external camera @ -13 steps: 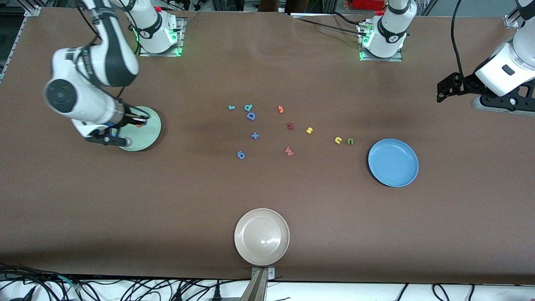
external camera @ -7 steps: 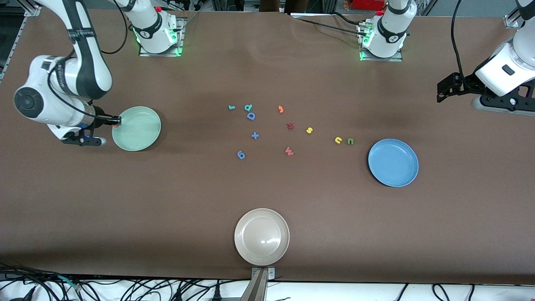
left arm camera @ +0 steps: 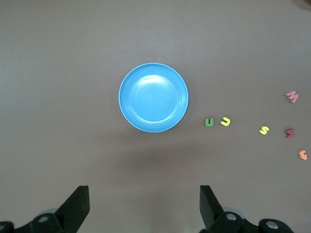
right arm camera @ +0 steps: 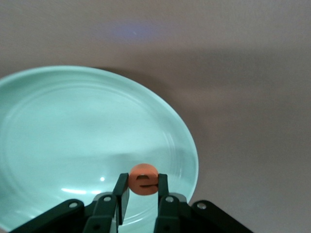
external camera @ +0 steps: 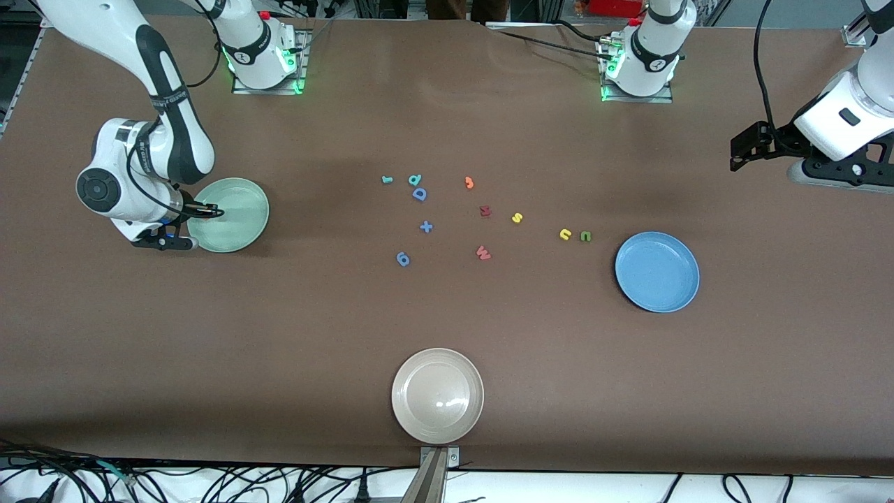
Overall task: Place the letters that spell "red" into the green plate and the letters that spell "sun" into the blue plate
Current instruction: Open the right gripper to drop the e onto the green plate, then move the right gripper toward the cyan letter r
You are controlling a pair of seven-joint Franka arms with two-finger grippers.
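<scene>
brown counter (external camera: pixel 279 349): my right tool (right arm camera: pixel 142 190) pinches the orange "e" (right arm camera: pixel 143 178) over the green plate (external camera: pixel 241 216); next i'd release it there; left tool (left arm camera: pixel 144 208) waits spread above the blue plate (left arm camera: pixel 153 97)

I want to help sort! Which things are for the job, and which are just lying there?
For the job: green plate, blue plate, orange e in the right gripper, teal r, teal d, yellow s, yellow u, green n.

Just lying there: beige plate, blue D, pink W, plus sign.
</scene>
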